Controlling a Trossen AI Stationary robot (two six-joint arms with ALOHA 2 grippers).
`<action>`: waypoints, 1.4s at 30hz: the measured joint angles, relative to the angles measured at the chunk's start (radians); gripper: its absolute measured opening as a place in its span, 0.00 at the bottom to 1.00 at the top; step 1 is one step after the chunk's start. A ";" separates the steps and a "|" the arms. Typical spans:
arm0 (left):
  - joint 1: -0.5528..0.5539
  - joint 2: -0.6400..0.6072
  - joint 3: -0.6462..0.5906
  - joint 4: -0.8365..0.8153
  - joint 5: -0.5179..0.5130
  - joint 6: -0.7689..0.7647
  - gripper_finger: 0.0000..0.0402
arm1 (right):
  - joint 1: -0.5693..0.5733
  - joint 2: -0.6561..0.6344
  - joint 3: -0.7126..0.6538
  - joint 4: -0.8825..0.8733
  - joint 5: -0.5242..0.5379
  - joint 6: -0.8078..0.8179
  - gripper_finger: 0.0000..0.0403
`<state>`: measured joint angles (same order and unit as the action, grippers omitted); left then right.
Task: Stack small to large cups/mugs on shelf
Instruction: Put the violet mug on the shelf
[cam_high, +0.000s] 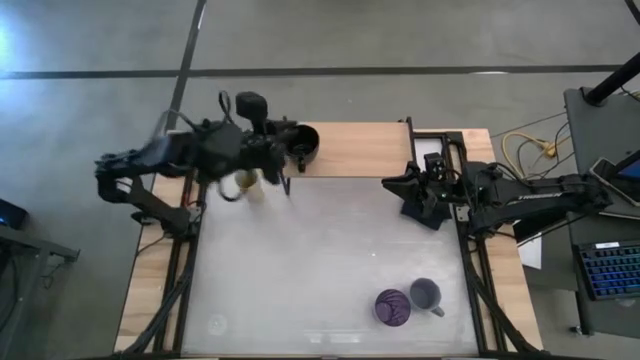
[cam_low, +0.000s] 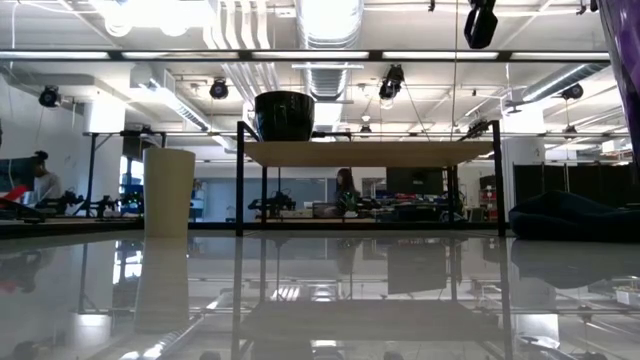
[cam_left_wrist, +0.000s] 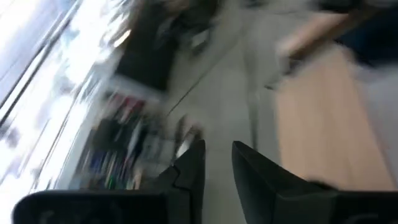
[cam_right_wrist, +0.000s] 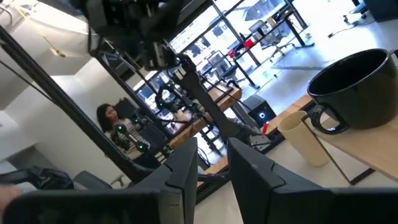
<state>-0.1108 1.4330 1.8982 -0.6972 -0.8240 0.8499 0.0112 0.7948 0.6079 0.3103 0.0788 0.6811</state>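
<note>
The black mug stands on the left end of the shelf's wooden board; in the low view the mug sits on the board. The cream cup stands upright on the table left of the shelf, and shows in the low view. The purple tumbler and the lavender mug stand side by side at the near right. My left gripper is up by the black mug, empty, its fingers close together. My right gripper waits at the right, slightly open and empty.
A dark navy cloth lump lies under the right arm, right of the shelf; it shows in the low view. The table's middle is bare. Wooden side boards flank the white top.
</note>
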 joint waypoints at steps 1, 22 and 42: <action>-0.014 0.020 -0.001 0.090 -0.124 -0.093 0.16 | 0.003 0.000 0.000 0.000 0.000 0.002 0.20; -0.094 -0.173 0.007 -0.001 0.807 -1.238 0.16 | 0.052 -0.006 0.013 0.016 0.083 -0.171 0.20; -0.103 -0.038 -0.031 -0.181 0.999 -1.156 0.16 | 0.163 0.025 0.026 0.068 -0.190 0.036 0.20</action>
<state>-0.2137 1.3947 1.8671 -0.8782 0.1753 -0.3064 0.1739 0.8199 0.6334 0.3786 -0.1115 0.7173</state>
